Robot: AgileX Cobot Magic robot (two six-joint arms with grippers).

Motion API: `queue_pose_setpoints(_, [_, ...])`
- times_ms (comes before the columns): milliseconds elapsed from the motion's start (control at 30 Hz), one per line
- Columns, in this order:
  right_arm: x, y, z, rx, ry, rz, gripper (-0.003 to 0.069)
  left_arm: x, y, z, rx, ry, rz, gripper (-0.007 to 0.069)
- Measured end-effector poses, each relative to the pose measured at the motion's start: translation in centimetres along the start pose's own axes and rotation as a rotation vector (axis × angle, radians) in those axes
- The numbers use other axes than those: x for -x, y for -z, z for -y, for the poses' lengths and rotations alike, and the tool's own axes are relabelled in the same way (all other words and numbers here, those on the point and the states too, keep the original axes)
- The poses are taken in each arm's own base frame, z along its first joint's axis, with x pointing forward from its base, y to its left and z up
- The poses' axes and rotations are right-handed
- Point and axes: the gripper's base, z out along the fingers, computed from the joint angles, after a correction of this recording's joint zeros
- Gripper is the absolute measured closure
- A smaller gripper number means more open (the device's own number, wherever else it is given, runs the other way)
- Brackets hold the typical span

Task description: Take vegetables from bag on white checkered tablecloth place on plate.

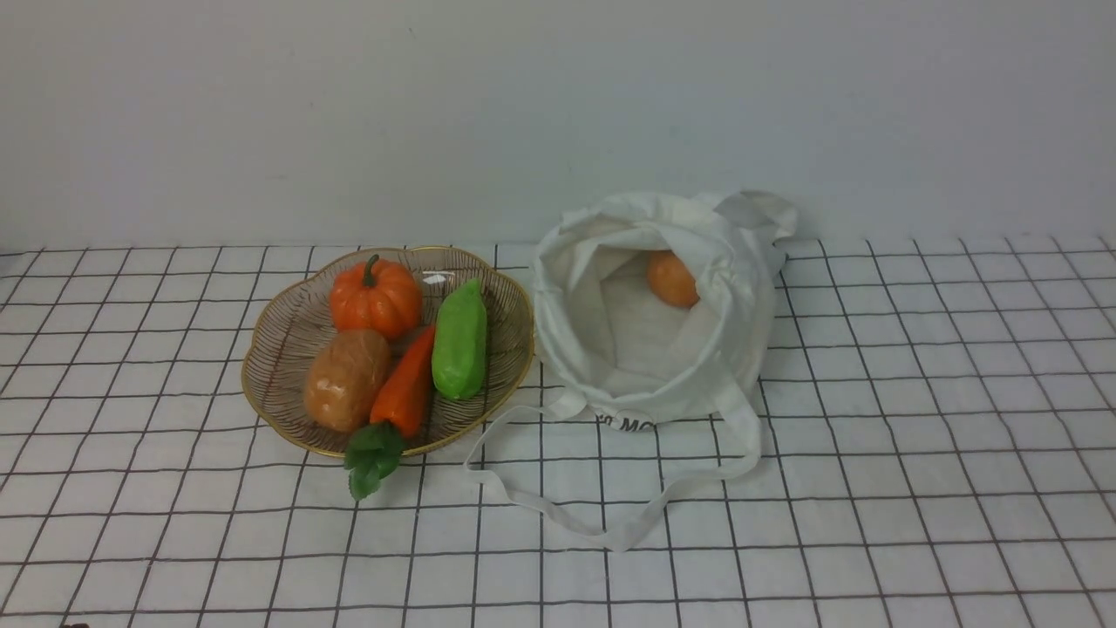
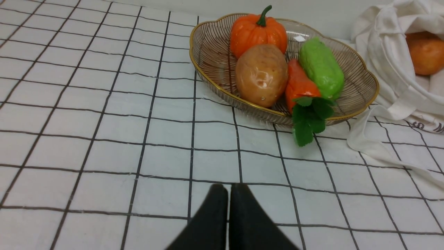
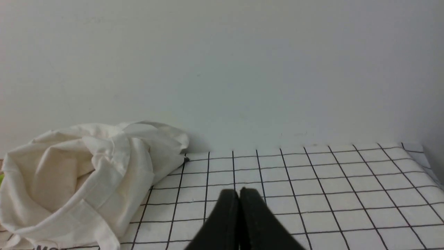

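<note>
Two grippers sit over the tablecloth, each with its black jaws pressed together and holding nothing. Ahead of the left gripper, past a stretch of bare checks, lies the plate, off to the jaws' right. Four vegetables rest in it: nearest the jaws the carrot, its green leaves hanging over the gold rim onto the cloth, and the potato touching it; beyond them the green vegetable and the pumpkin. Farther right of the plate stands the bag, its strap trailing on the cloth; one orange vegetable is inside. From the right gripper, the bag is ahead and to the jaws' left, slumped against the wall
</note>
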Motion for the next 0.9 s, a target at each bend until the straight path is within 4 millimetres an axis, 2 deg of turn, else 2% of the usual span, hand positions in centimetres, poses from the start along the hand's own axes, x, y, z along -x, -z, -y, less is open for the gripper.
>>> queue_pose_setpoints(233, [-0.9,-0.3,0.0,0.004,-0.01,-0.031,0.0673,0.0,0.0,0.0,0.0,0.0,0.0,0.0632])
queue_pose_setpoints(433, [-4.7,-0.6,-0.3,0.043,0.034,-0.093,0.0673,0.0,0.0,0.0,0.0,0.0,0.0,0.0632])
queue_pose_setpoints(733, [-9.0,-0.8,-0.1,0.018,0.061,-0.15,0.0673,0.0,0.0,0.0,0.0,0.001,0.0,0.0632])
queue_pose_setpoints(900, [-8.9,-0.8,0.0,0.003,0.059,-0.133,0.0673,0.0,0.0,0.0,0.0,0.001,0.0,0.0632])
